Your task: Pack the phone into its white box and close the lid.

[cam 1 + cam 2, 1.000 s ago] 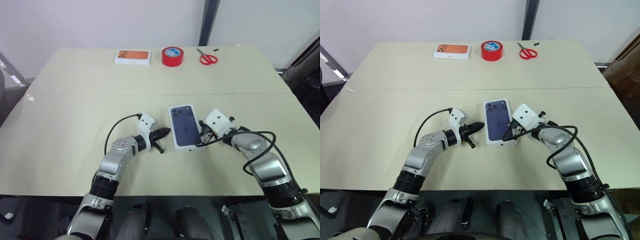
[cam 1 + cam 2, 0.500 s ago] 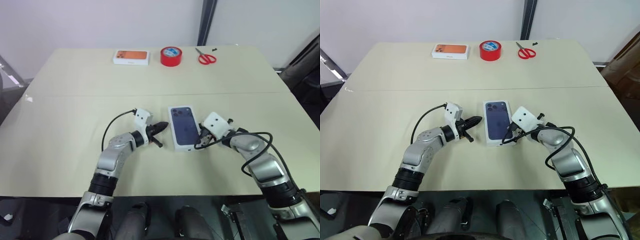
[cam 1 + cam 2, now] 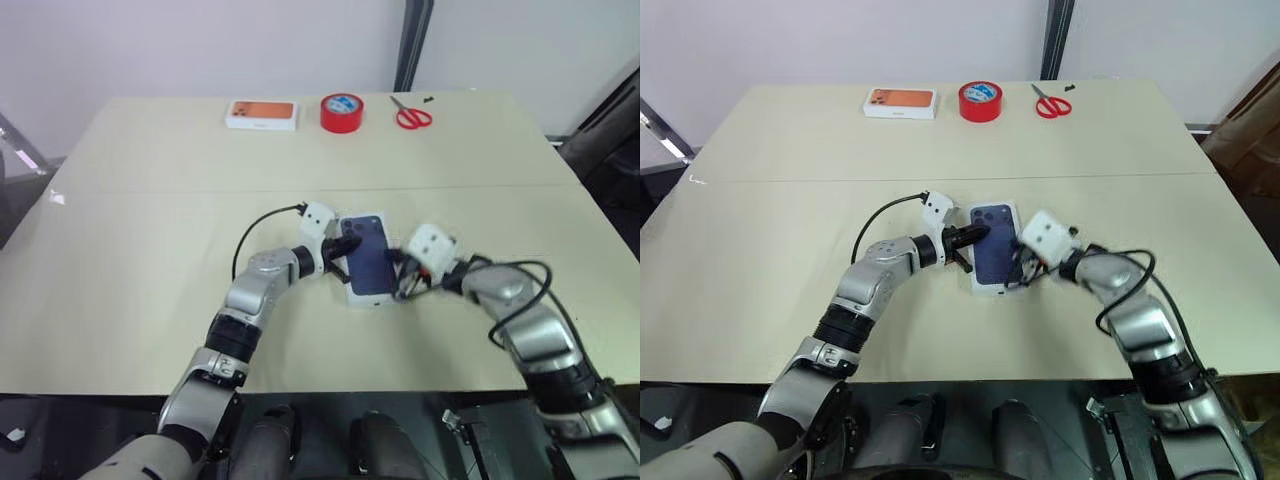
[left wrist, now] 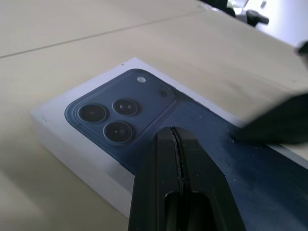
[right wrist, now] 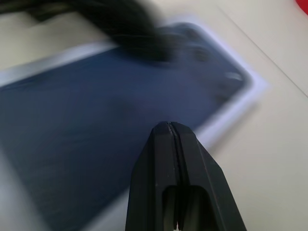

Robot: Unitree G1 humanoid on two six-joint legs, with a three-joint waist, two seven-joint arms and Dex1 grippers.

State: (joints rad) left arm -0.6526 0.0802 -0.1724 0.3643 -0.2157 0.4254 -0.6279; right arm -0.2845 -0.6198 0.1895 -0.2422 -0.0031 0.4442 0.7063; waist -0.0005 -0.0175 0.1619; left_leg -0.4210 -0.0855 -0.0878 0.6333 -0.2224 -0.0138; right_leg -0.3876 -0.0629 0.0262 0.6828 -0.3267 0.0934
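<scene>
From my station the lid (image 3: 995, 247), phone picture up, already sits on the white box (image 4: 91, 161) mid-table, so I judge the phone is packed inside, though I can't see it. Both the left gripper (image 3: 980, 235) and right gripper (image 3: 1018, 272) are clenched empty over the lid. Only pressing it fully down seems left.
</scene>
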